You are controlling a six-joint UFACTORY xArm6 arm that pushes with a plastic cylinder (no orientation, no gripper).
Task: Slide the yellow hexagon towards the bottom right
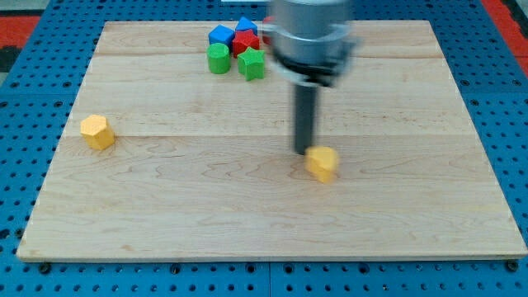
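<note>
A yellow block [322, 163] lies just right of the board's middle, blurred, so I cannot make out its shape. My tip [304, 151] stands right at its upper-left side, touching or nearly touching it. A second yellow block [97, 131], which looks hexagonal, lies near the board's left edge, far from my tip. The rod comes straight down from the arm's blurred grey body [312, 37] at the view's top.
A cluster sits at the top centre: two blue blocks [221, 35] [246, 26], a red block [245, 43], a green round block [219, 58] and a green block [252, 63]. The wooden board [247, 223] lies on a blue pegboard [25, 49].
</note>
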